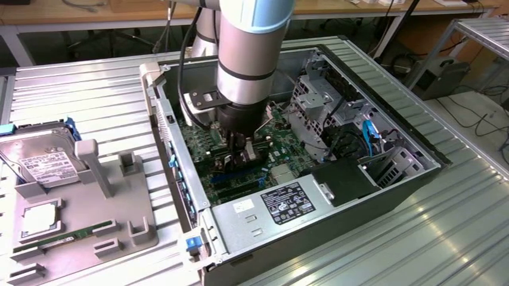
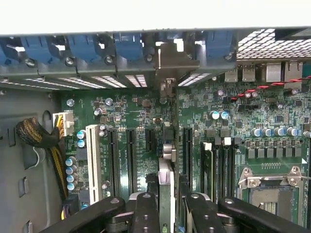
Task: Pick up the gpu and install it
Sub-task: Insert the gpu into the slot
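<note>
We saw the arm (image 1: 250, 53) reaching straight down into the open computer case (image 1: 413, 179), with the gripper (image 2: 167, 206) low over the motherboard (image 2: 141, 111). Its fingers (image 2: 146, 213) were partly closed, one on each side of the gpu (image 2: 165, 172), pinching the card by its two faces (neither spread wide nor pressed fully together). In the wrist view the gpu stood on edge, seen edge-on as a thin strip running from between the fingers towards the rear wall of the case. Its metal end bracket (image 2: 171, 60) sat at that wall, in line with the row of blue latches (image 2: 82, 46). The card lay between two long black expansion slots (image 2: 131, 160); we could not tell whether its lower edge was seated in a slot. In the exterior view, a grey holder (image 1: 119, 202) stood outside the case on the exterior view's left, carrying a hard drive (image 1: 40, 158) and a memory stick (image 1: 68, 237).
</note>
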### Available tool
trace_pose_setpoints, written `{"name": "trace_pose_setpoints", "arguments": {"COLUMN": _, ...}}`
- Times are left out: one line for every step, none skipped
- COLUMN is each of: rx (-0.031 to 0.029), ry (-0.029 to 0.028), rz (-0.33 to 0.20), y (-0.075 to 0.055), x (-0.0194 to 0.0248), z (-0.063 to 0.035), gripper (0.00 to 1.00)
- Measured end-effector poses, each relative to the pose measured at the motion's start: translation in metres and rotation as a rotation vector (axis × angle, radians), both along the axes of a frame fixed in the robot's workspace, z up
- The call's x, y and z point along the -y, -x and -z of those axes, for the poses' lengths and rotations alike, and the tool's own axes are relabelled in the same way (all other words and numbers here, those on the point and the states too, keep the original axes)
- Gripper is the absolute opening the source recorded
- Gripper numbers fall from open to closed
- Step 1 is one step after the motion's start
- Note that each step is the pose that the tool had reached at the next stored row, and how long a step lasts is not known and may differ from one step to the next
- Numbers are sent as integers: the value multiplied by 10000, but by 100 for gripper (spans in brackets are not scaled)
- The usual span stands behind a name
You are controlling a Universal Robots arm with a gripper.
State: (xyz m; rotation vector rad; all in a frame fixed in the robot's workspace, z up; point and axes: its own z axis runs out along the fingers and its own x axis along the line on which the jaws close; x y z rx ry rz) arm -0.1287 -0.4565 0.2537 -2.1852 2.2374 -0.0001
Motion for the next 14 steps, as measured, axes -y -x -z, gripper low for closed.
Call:
{"name": "trace_pose_setpoints", "arguments": {"rx": 10, "ry": -13, "rz": -6, "y": -2, "x": -11, "z": 6, "gripper": 26}}
{"name": "trace_pose_setpoints", "arguments": {"rx": 7, "ry": -10, "rz": -7, "y": -2, "x": -17, "z": 5, "gripper": 26}}
{"name": "trace_pose_setpoints", "arguments": {"rx": 0, "ry": -2, "rz": -10, "y": -1, "x": -21, "z": 1, "gripper": 26}}
{"name": "trace_pose_setpoints", "arguments": {"rx": 0, "ry": 0, "rz": -12, "y": 0, "x": -21, "z": 0, "gripper": 26}}
{"name": "trace_pose_setpoints", "arguments": {"rx": 0, "ry": 0, "rz": -15, "y": 0, "x": -21, "z": 0, "gripper": 26}}
{"name": "trace_pose_setpoints", "arguments": {"rx": 0, "ry": 0, "rz": -17, "y": 0, "x": -21, "z": 0, "gripper": 26}}
{"name": "trace_pose_setpoints", "arguments": {"rx": -1, "ry": 1, "rz": -19, "y": 0, "x": -21, "z": 1, "gripper": 26}}
{"name": "trace_pose_setpoints", "arguments": {"rx": -1, "ry": 1, "rz": -19, "y": 0, "x": -21, "z": 2, "gripper": 26}}
{"name": "trace_pose_setpoints", "arguments": {"rx": -1, "ry": 1, "rz": -21, "y": 0, "x": -21, "z": 5, "gripper": 26}}
{"name": "trace_pose_setpoints", "arguments": {"rx": 0, "ry": 0, "rz": -22, "y": 0, "x": -21, "z": 8, "gripper": 26}}
{"name": "trace_pose_setpoints", "arguments": {"rx": -1, "ry": 2, "rz": -22, "y": 0, "x": -20, "z": 11, "gripper": 26}}
{"name": "trace_pose_setpoints", "arguments": {"rx": 0, "ry": 1, "rz": -22, "y": 0, "x": -20, "z": 14, "gripper": 26}}
{"name": "trace_pose_setpoints", "arguments": {"rx": 1, "ry": -1, "rz": -23, "y": -1, "x": -20, "z": 19, "gripper": 26}}
{"name": "trace_pose_setpoints", "arguments": {"rx": 1, "ry": -1, "rz": -23, "y": 0, "x": -20, "z": 23, "gripper": 26}}
